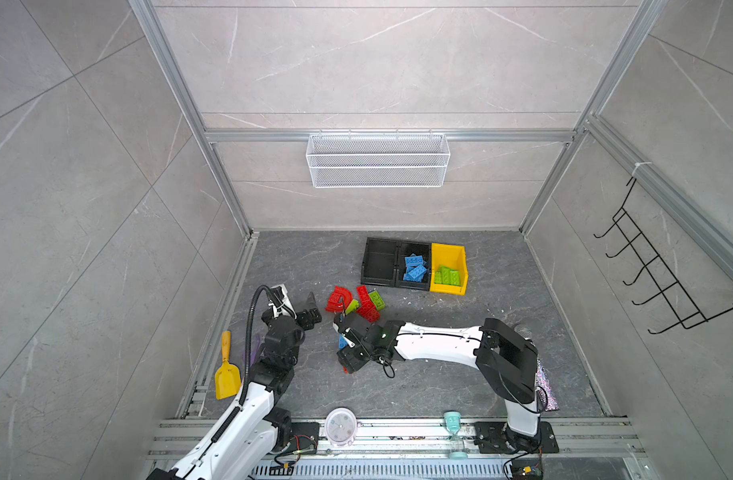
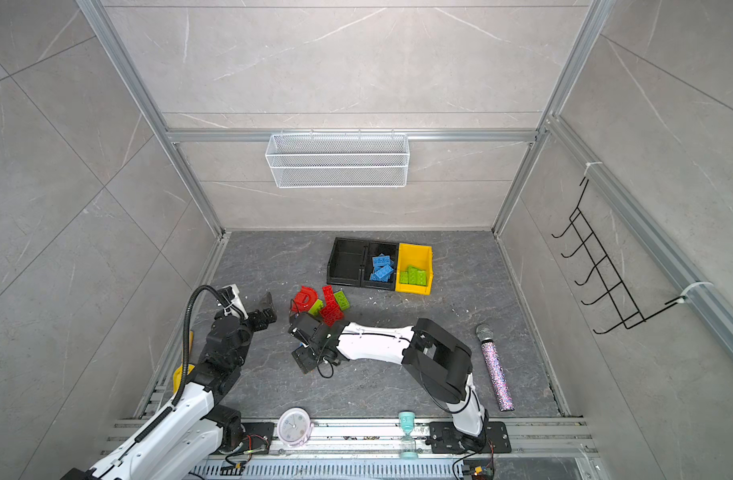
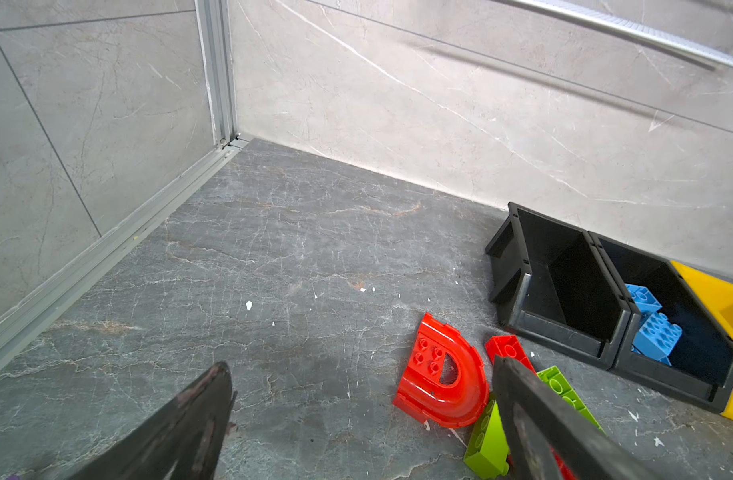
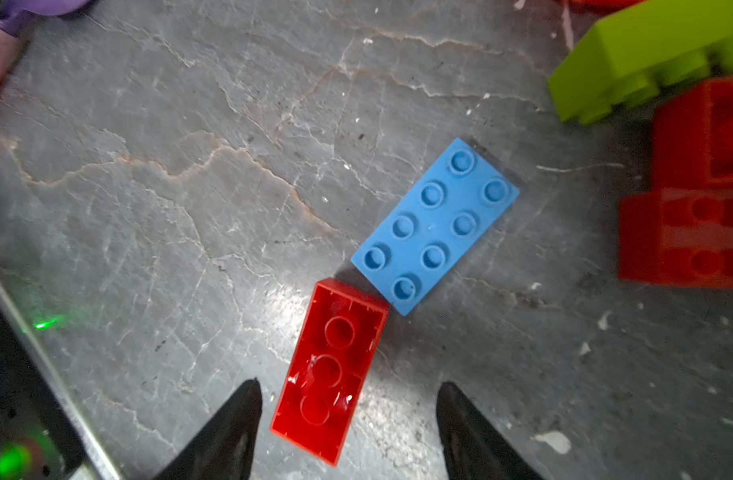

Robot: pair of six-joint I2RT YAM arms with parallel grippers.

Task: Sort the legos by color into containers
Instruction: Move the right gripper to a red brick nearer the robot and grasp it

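At lower centre, a red brick (image 4: 329, 370) is straddled, seemingly untouched, by the parted right gripper (image 4: 350, 386), while the left gripper (image 3: 361, 365) is spread wide.

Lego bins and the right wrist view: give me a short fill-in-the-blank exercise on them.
The yellow bin holds only ____ bricks.
The middle bin holds ____ bricks.
The left bin is ____.
In the right wrist view, the red brick between the jaws of the open right gripper lies studs ____.
Missing words: green; blue; empty; down.
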